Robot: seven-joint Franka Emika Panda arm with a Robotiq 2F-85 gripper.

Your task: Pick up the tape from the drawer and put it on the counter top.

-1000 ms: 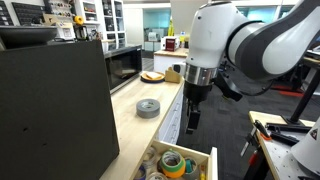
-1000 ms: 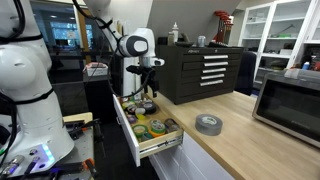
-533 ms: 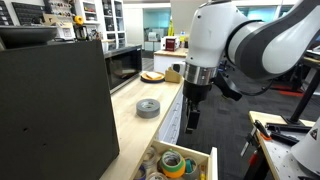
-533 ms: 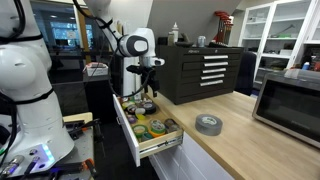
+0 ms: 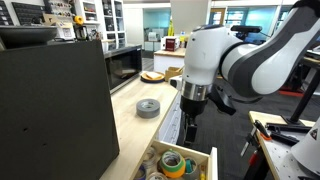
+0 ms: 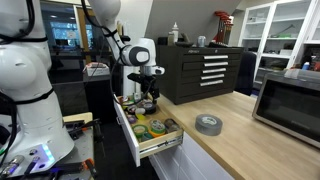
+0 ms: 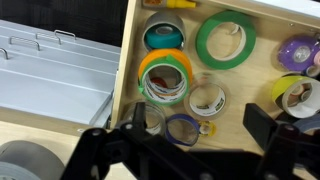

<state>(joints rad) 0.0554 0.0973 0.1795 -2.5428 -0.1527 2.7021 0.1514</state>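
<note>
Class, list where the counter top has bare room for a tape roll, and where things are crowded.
Bare counter top lies between the grey roll and the black cabinet, and between that roll and the microwave. The drawer is packed with rolls.

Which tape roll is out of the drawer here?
The grey roll, lying flat on the counter top; the rest sit inside the open drawer.
</note>
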